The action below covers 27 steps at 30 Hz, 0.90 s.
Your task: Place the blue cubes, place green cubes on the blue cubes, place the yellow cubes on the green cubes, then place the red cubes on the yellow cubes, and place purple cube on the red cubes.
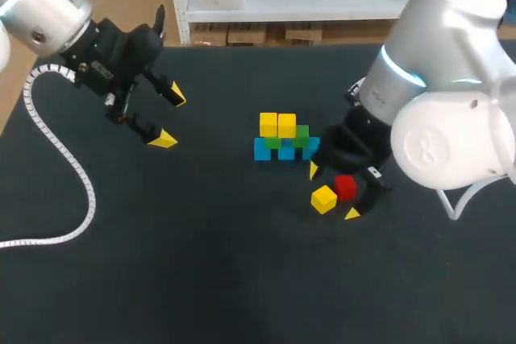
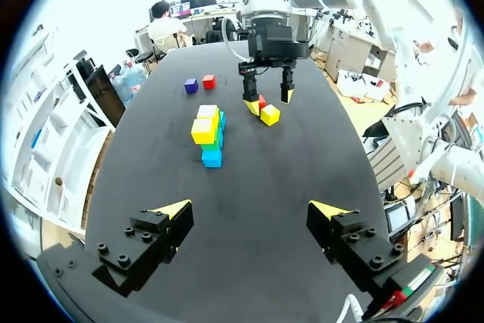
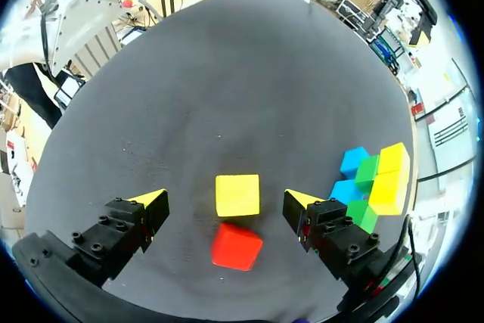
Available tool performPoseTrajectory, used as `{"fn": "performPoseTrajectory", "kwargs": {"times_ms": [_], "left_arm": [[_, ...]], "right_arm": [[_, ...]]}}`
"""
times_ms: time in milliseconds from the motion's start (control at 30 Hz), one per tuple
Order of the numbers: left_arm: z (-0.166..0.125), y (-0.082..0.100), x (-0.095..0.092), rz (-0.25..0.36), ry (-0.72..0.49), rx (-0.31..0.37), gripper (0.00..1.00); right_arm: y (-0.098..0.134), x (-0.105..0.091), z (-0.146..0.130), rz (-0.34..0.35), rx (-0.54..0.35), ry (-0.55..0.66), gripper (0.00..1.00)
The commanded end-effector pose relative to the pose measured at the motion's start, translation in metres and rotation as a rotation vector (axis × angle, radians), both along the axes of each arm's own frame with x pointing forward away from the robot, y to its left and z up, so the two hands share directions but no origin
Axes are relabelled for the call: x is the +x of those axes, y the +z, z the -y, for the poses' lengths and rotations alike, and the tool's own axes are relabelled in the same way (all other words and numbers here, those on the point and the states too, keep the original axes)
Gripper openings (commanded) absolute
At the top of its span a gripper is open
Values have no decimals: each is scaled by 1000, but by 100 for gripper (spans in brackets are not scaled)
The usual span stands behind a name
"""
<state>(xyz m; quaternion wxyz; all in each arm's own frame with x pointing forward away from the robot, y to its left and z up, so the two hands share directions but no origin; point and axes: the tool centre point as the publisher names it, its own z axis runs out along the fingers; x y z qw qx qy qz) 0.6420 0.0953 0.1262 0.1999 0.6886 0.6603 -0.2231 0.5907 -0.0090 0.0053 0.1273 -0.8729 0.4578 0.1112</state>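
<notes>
One loose yellow cube (image 1: 324, 199): beside stack (image 1: 286, 147).
Right gripper (image 1: 332, 192): released, straddling it for our grasp.
Left gripper (image 1: 170, 118): released, clear of stack.

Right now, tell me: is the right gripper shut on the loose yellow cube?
No: the right gripper is open, with clear gaps beside the loose yellow cube.

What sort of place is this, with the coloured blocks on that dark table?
Probably a robotics lab bench. A left gripper and a right gripper on two robot arms hang over a dark table, beside a half-built stack of coloured cubes that looks like a practice exercise.
</notes>
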Motion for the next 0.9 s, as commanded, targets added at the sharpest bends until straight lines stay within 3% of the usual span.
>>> {"fn": "performPoseTrajectory", "kwargs": {"times_ms": [33,100,167,233,500,600,633,733,867,900], "left_arm": [[-1,0,0,1,-1,-1,100],[-1,0,0,1,-1,-1,100],[-1,0,0,1,-1,-1,100],[-1,0,0,1,-1,-1,100],[-1,0,0,1,-1,-1,100],[-1,0,0,1,-1,-1,100],[-1,0,0,1,-1,-1,100],[-1,0,0,1,-1,-1,100],[-1,0,0,1,-1,-1,100],[-1,0,0,1,-1,-1,100]], "right_arm": [[-1,6,-3,-10,-9,2,100],[-3,8,-3,-14,-16,-2,97],[-4,9,-3,-18,-21,-7,84],[-6,10,-3,-20,-23,-10,78],[-10,9,-7,-26,-33,-5,78],[-11,8,-8,-28,-35,-1,71],[-11,7,-9,-28,-34,1,50],[-11,7,-9,-28,-35,2,38],[-11,7,-9,-25,-39,3,0],[-10,7,-8,-24,-38,3,0]]}}
